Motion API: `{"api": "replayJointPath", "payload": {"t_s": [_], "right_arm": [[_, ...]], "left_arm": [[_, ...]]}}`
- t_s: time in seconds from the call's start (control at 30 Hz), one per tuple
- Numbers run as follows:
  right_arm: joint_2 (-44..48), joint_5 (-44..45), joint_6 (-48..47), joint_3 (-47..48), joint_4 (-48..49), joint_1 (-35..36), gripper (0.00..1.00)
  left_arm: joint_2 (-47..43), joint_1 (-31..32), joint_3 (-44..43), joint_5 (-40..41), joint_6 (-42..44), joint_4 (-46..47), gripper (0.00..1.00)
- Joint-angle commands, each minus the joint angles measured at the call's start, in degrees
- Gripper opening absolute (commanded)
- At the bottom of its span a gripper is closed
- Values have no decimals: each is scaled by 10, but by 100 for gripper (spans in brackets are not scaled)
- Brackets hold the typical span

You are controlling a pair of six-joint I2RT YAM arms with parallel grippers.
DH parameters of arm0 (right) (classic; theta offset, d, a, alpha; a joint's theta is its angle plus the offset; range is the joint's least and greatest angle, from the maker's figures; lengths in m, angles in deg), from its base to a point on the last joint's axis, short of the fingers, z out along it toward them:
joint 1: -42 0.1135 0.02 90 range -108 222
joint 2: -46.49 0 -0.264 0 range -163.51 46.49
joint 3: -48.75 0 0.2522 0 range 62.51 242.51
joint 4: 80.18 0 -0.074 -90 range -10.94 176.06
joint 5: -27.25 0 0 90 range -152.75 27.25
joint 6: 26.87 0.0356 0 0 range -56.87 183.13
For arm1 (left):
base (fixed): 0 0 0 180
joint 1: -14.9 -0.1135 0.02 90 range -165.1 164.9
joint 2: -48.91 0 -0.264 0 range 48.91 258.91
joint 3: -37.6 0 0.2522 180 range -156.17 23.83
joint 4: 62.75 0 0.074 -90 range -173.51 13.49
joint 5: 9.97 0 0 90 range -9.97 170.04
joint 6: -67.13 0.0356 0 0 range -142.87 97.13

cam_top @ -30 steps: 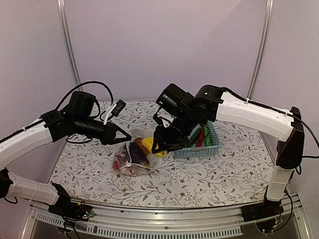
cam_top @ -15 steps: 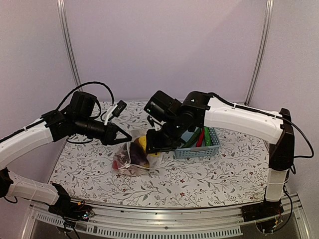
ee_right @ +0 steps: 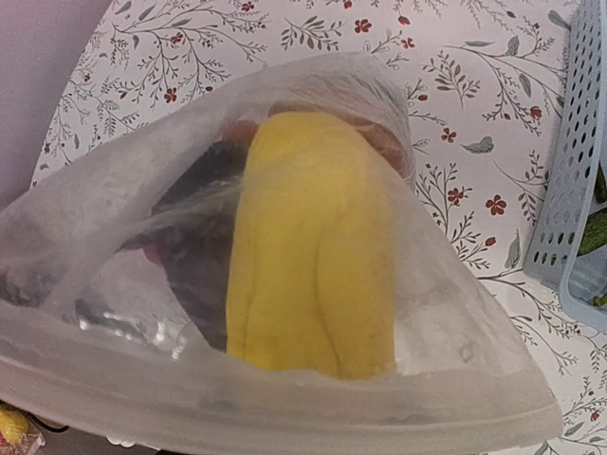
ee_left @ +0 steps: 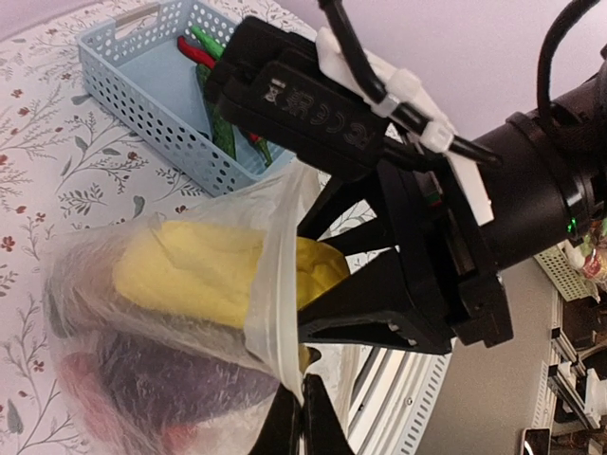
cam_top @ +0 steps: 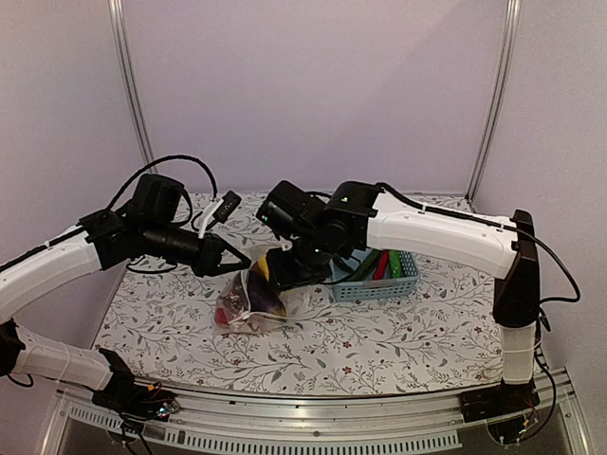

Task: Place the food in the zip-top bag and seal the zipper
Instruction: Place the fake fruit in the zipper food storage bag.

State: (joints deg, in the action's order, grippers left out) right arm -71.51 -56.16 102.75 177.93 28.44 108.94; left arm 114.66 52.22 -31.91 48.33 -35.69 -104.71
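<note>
Left tool (ee_left: 303, 424): tips together, clamped on the rim of the bag (cam_top: 248, 301). It holds the bag's mouth up at its left side.

Right tool (ee_left: 302, 282): fingers (ee_left: 346, 204) stand apart at the bag's mouth, with the end of the yellow piece (ee_right: 313, 256) between them. Whether they touch it cannot be told. The right wrist view does not show the fingers.

The bag rests on the flower-patterned surface (cam_top: 379, 341), left of centre and just left of the blue basket (cam_top: 379, 289). Its mouth is raised and open, and the seal strip (ee_left: 270, 284) along the rim is not pressed shut.

Contents: the yellow piece lies inside, uppermost, seen through the film. A dark purple piece (ee_left: 161, 379) lies beneath and beside it, with something red at the bottom, too blurred to name.

In the basket, green pieces (ee_left: 223, 133) and a red one (ee_left: 194, 52) lie along the far side.
</note>
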Motion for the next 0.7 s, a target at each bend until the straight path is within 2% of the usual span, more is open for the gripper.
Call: {"api": "replayJointPath", "payload": {"t_s": [0.0, 0.1, 0.2, 0.43, 0.67], "right_arm": [[-21, 41, -18, 26, -1, 8, 50], [-24, 49, -21, 29, -2, 9, 59], [-19, 50, -24, 29, -2, 9, 63], [30, 24, -39, 14, 5, 8, 64], [123, 41, -17, -86, 38, 9, 60]], "left_arm": [[-1, 8, 3, 3, 9, 2, 0], [-4, 6, 4, 19, 8, 1, 0], [-3, 2, 3, 29, 6, -2, 0], [-2, -18, 3, 52, -5, -4, 0], [0, -28, 3, 47, -8, -4, 0]]}}
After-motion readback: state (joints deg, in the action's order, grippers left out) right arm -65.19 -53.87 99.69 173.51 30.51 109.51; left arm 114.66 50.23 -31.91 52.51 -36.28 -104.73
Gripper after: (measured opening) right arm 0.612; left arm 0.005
